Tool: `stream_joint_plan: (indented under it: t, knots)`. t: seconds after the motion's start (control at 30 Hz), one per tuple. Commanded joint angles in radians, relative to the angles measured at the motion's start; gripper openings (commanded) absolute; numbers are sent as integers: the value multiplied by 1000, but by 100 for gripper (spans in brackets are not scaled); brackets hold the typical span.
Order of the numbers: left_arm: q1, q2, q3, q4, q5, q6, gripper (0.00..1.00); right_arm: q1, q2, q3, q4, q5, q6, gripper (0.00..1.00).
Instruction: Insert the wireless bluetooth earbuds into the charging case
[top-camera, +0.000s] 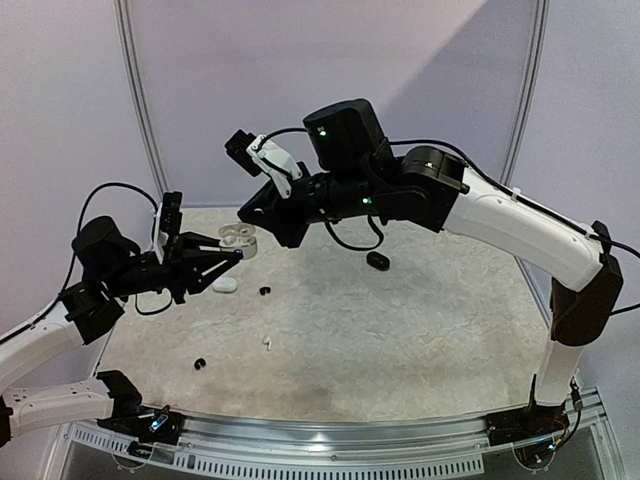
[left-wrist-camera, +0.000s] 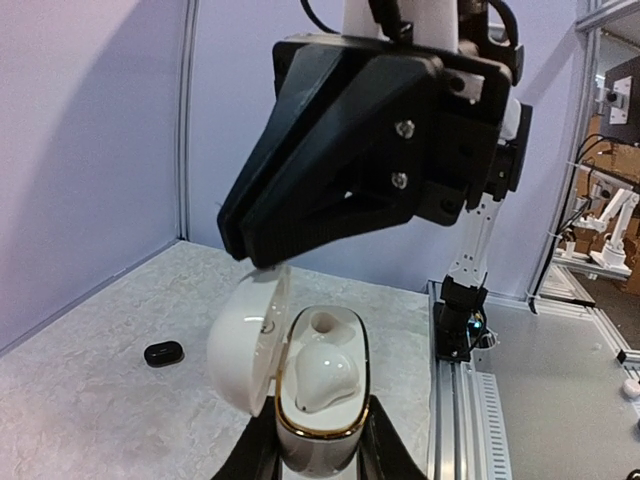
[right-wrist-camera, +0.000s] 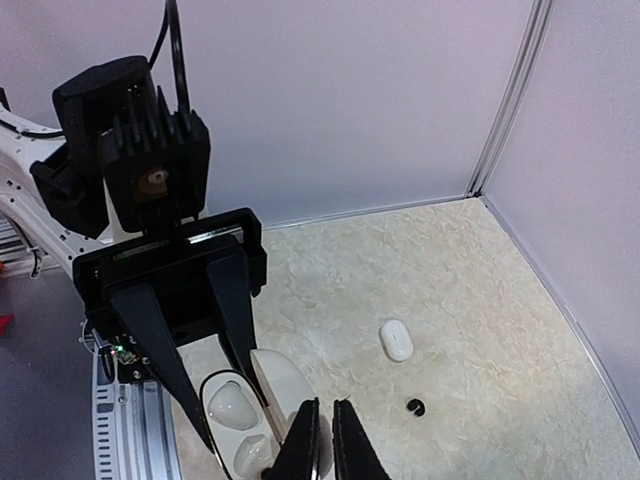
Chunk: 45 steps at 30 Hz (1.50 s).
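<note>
1. The right pincer reaches in from the side, slanting slightly down at the open case, with its jaws drawn to a slit. I cannot tell whether an earbud is pinched there.
2. Just below it, the left pincer is clamped on the base of the white charging case. The case's lid is swung open to one side.
3. One seated white earbud lies in the case, and the well beside it is empty.
4. Loose on the worktop, apart from that case, lie a black earbud, a white earbud and a second black earbud. A closed white case and a black case are there too.
5. Risk: the right tips sit very close to the lid's upper edge. A careless descent would likely knock the lid shut or lever the case out of the left grip.
6. Risk: an earbud let go too high or turned wrongly could bounce off the rim onto the worktop, or sit proud of the well.
7. The worktop is pale and mottled like stone, with a metal rail along its near edge.
8. Plain lilac wall panels enclose it on the far sides.
</note>
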Motion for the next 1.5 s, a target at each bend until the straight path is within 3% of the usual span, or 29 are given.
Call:
stream_joint_plan:
  t: [0.0,0.07,0.2,0.47,0.77,1.03,1.1,1.13,1.3,1.47]
  knots:
    - [10,-7,8,10,-53,-64,0,-6,39,24,-34,0,2,6]
    - [11,-9,1,-10,-83,-93,0,-10,43,34,-35,35,11,7]
    - [30,-18,-14,-28,-159,-126,0,-61,71,99,-85,293,155,7]
    - [99,-68,-42,-43,-206,-176,0,-116,42,-16,-34,501,400,26]
    - [159,-131,-57,-88,-281,-114,0,-110,281,76,-246,358,556,60]
    - [181,-149,-69,-87,-277,-110,0,-35,517,186,-287,236,522,66]
    - [181,-149,-72,-84,-271,-108,0,-16,556,210,-272,206,487,84]
    - [181,-148,-73,-82,-269,-107,0,-8,573,218,-270,208,470,86]
    - [181,-144,-76,-72,-264,-109,0,4,651,252,-263,222,451,80]
    - [181,-144,-79,-68,-260,-110,0,11,684,263,-274,254,423,68]
